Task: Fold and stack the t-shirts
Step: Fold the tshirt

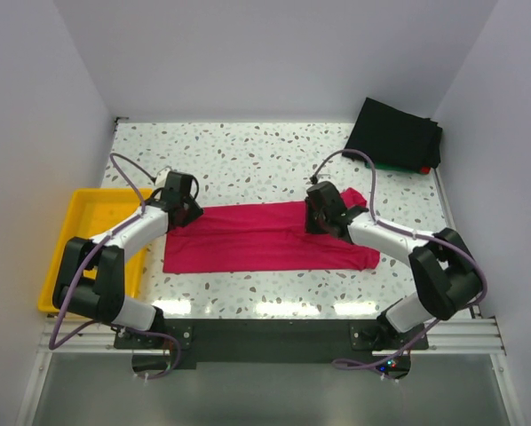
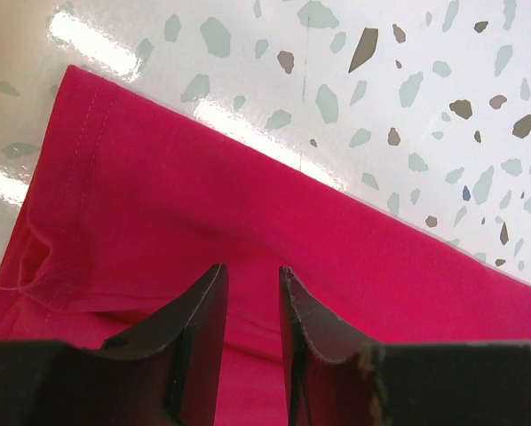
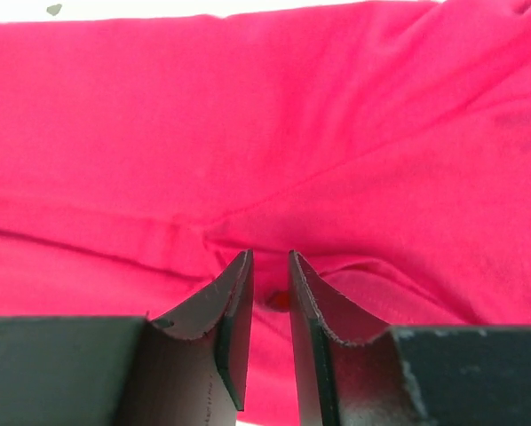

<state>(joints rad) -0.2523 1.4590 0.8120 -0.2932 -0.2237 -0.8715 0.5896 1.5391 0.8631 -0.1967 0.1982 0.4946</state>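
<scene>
The pink t-shirt (image 1: 265, 238) lies flat in the middle of the worktop (image 1: 248, 160). It is folded into a long strip that runs from left to right. One short end of the strip is near the yellow tray (image 1: 57, 257), which sits at the left edge of the worktop.

The left claw (image 1: 187, 211) is down on the left end of the strip, at its far edge. From the left wrist, the left claw (image 2: 252, 271) has its two fingers a little apart, with pink t-shirt (image 2: 248, 204) cloth showing between them. A sewn hem shows at the left, and the speckled worktop (image 2: 408, 89) shows past the cloth.

The right claw (image 1: 319, 217) is down on the right part of the strip, also at the far edge. From the right wrist, the right claw (image 3: 270, 257) is part open over the pink t-shirt (image 3: 248, 115), and small wrinkles show in the cloth.

A black t-shirt (image 1: 394, 131) lies folded in the far right corner, well apart from the pink one. A green edge (image 1: 390, 165) and a red bit (image 1: 424, 169) peek out under it.
</scene>
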